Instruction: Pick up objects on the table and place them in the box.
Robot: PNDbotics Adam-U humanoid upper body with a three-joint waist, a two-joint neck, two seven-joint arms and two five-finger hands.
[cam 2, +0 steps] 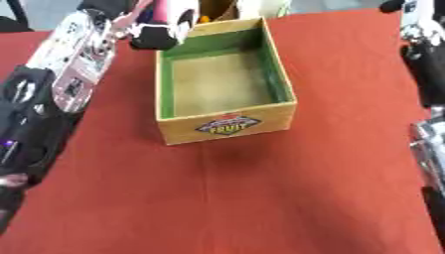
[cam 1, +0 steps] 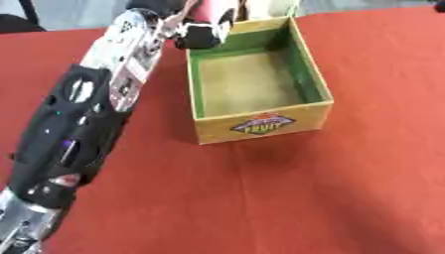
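Over the far left corner of the box (cam 1: pixel 260 84), the robot's left hand (cam 1: pixel 201 31) carries a pink and white object (cam 1: pixel 211 11) in the left eye view, its black fingers (cam 1: pixel 198 34) curled round the object's lower part. The carry step looks nearly done; the next move calls for shifting the object rightward over the green-lined opening and letting it go. Its long axis appears to run near upright, leaning toward the far edge, though its top is cut off by the picture. From the right eye view, the same object (cam 2: pixel 167 12) hangs just outside the box wall (cam 2: pixel 162 74) above the red counter (cam 2: pixel 287 188), the box holds nothing visible, and the right arm (cam 2: pixel 426 54) also shows along the right edge, its hand out of view.
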